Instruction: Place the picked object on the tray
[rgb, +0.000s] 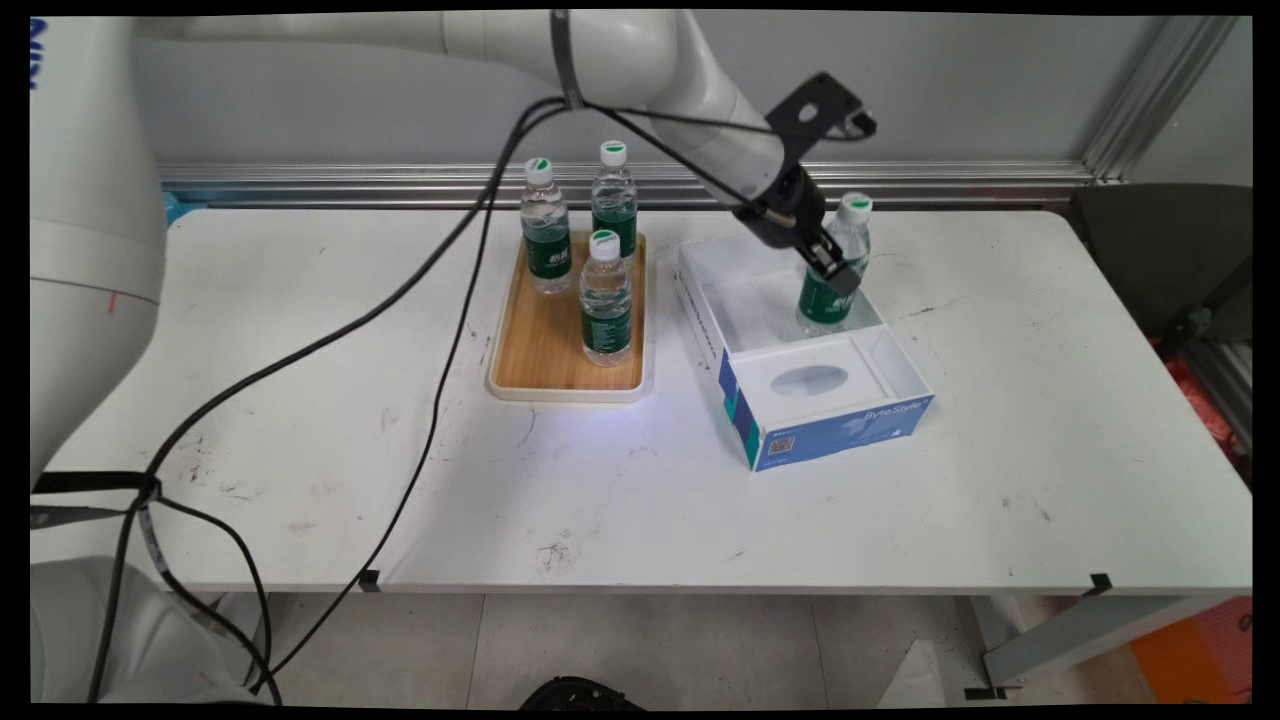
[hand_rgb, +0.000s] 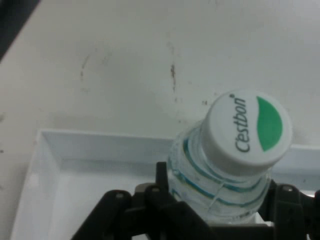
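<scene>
A: Looking at the pincer (rgb: 835, 268), angled down from upper left, closed on a water bottle (rgb: 826, 300) just under the shoulder.

B: Confirming from the hand view: pincer (hand_rgb: 217, 200) pressed against both sides of the water bottle (hand_rgb: 247, 130), white cap with a green patch pointing up at the camera. Clamped, by the look of it.

A: Placing that bottle inside the open white box (rgb: 830, 430), in the far compartment, toward its right wall. Upright or near enough. Can't say whether resting on the box floor or held just clear of it.

B: Noting the near compartment too: a white insert with an oval hollow, nothing in it. Blue and teal on the outer walls. Spotting the far rim of the box (hand_rgb: 100, 140) in the hand view as well.

A: Moving left: a wooden tray (rgb: 545, 350) with a pale rim, a little apart from the box. Carrying three more bottles (rgb: 606, 300), all upright, same green labels, two at the back and one in front.

B: Turning to the surface: a white tabletop (rgb: 300, 300), scuffed and smudged with dark marks. Same stains on the tabletop (hand_rgb: 125, 60) beyond the box.

A: Trailing across the left half, black cables (rgb: 400, 300) hanging from the arm.

B: Behind, a plain grey wall (rgb: 950, 90) with a metal rail (rgb: 950, 180) along the back edge. Below, a pale tiled floor (rgb: 700, 640) and something orange (rgb: 1190, 650) at lower right.
</scene>
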